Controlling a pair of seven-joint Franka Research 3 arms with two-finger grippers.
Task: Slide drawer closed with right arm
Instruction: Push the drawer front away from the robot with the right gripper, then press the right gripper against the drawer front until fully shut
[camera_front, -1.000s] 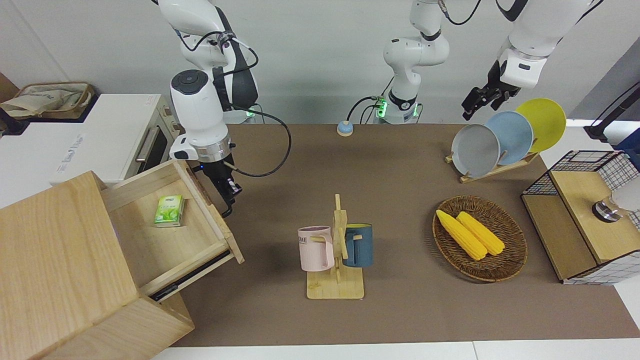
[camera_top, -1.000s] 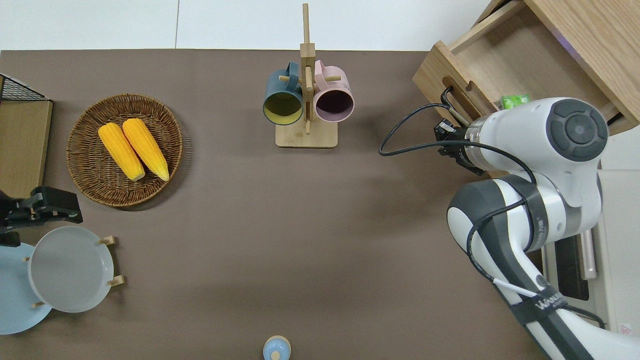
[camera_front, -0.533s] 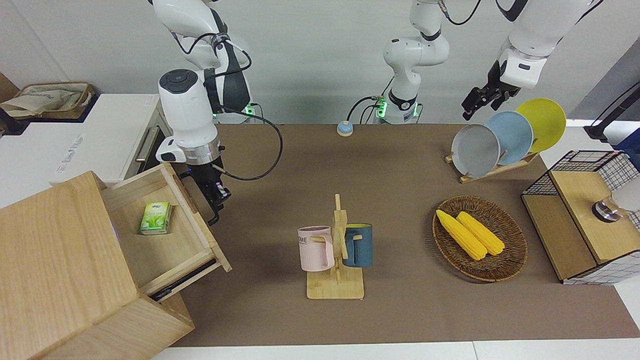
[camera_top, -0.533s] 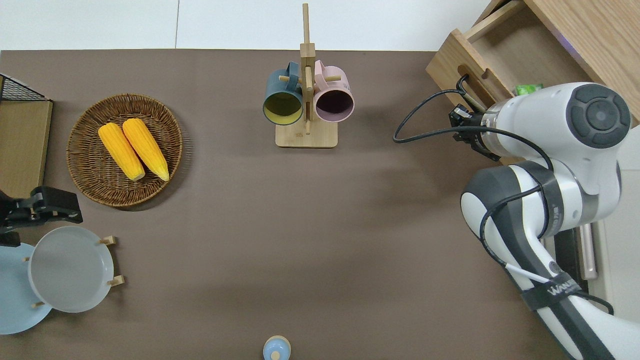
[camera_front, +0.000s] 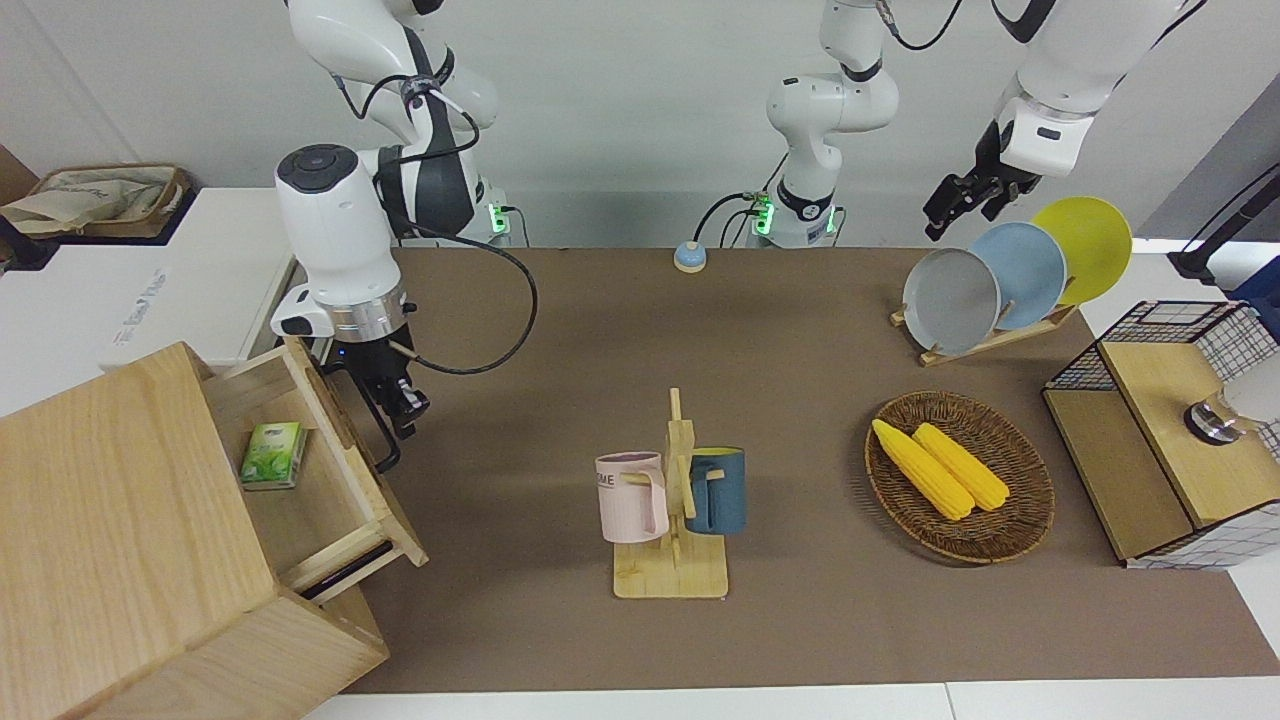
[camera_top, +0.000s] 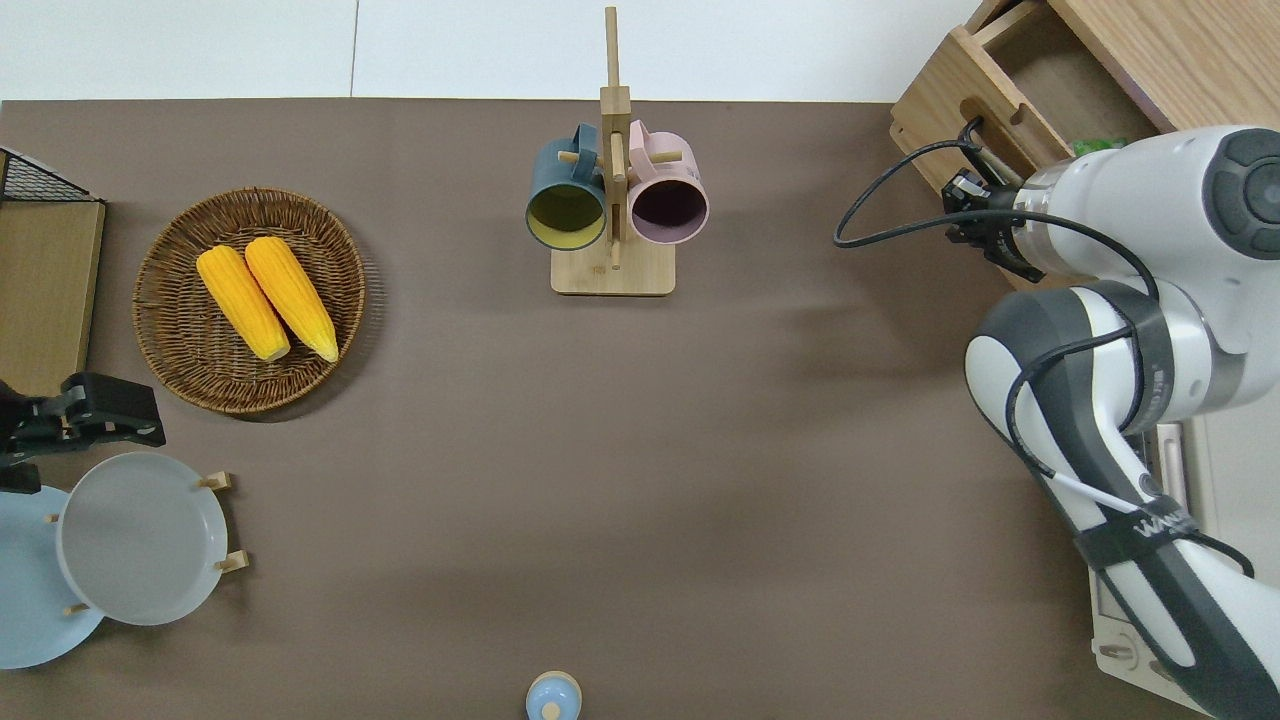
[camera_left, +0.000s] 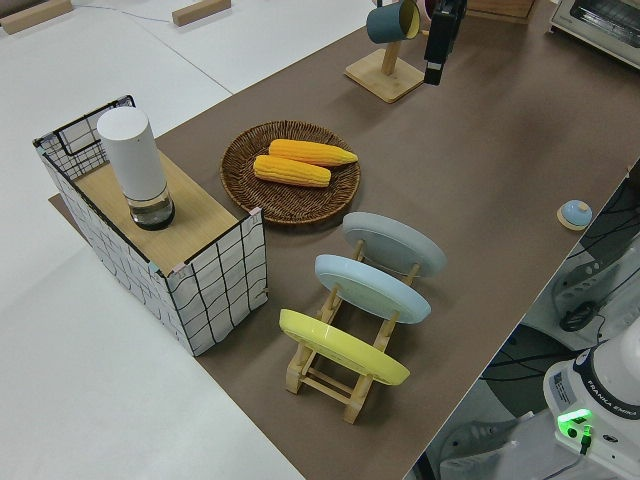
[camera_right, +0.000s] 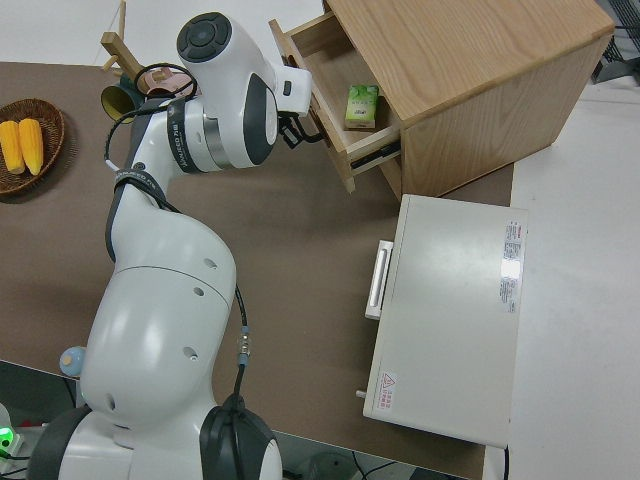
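Partly open, drawer (camera_front: 330, 470) meets right tool (camera_front: 390, 425).

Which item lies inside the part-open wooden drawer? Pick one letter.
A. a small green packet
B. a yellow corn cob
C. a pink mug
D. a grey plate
A: a small green packet lies flat on the floor of the drawer, which still sticks out of the pale wood box, with the right hand at its front panel.
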